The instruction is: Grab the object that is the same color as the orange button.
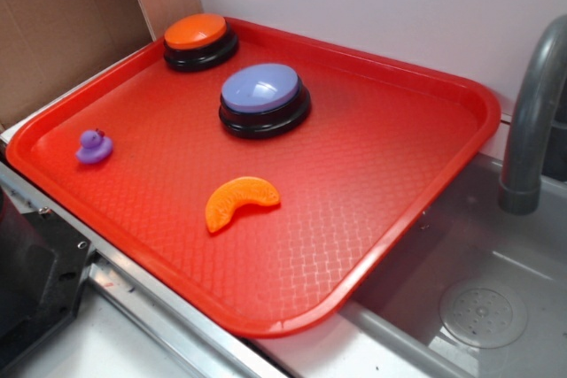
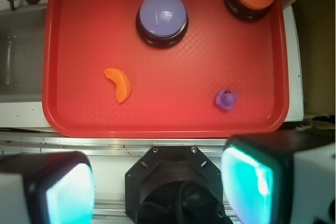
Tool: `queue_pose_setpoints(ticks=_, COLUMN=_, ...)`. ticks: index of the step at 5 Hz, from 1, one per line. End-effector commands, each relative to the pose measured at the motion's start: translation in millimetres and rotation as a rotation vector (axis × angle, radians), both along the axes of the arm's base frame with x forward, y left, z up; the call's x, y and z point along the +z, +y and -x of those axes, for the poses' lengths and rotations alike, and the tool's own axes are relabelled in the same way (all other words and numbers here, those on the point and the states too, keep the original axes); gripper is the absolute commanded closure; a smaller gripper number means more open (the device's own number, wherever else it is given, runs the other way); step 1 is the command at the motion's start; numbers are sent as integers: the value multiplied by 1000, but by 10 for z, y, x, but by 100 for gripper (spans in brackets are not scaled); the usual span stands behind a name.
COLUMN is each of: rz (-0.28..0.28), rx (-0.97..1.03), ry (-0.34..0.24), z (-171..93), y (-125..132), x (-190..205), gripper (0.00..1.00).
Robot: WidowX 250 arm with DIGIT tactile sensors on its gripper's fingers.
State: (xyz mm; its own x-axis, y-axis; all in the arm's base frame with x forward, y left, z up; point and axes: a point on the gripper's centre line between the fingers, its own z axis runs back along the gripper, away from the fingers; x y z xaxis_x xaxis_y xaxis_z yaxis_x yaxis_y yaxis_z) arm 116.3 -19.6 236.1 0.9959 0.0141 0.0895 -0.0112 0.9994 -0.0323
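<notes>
Orange slice (image 1: 241, 202) lies flat on the red tray (image 1: 390, 210), well apart from the claw (image 2: 157, 187). The lavender button (image 1: 263, 97) sits beyond it, the orange button (image 1: 198, 39) in the far corner, the purple duck (image 1: 93, 146) off to one side. Only the wrist view shows the claw's fingers (image 2: 252, 179), spread wide and empty, back off the tray; both views show the grey faucet (image 1: 532, 121) over the sink (image 1: 478, 298).
</notes>
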Motion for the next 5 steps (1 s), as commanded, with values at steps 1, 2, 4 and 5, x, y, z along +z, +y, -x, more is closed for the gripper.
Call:
queue_pose_setpoints(ticks=1, rz=0, rx=0, ry=0, z=0, y=0, x=0, gripper=0)
queue_pose_setpoints(ticks=2, rz=-13, rx=-185, ry=-12, z=-268, y=-95, x=-127, gripper=0)
queue_pose_setpoints(ticks=4, rz=-84, rx=-504, ry=0, z=-856, y=-392, x=-634, gripper=0)
queue_pose_setpoints(ticks=5, rz=-76, rx=-606, ry=-14, z=-1046, y=-503, x=-921, gripper=0)
